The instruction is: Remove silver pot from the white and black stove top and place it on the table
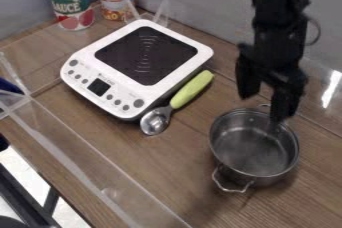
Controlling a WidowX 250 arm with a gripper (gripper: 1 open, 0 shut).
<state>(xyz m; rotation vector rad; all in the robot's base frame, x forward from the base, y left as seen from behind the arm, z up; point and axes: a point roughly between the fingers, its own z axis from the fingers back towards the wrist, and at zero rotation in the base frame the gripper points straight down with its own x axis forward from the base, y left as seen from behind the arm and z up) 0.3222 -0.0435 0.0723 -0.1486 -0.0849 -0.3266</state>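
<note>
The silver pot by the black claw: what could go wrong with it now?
The open gripper hangs close over the far side of the silver pot, so a sideways swing might knock it. The pot's near handle sticks out and could snag on something. The green-handled scoop lies between pot and stove top, so a shoved pot might bump it.
</note>
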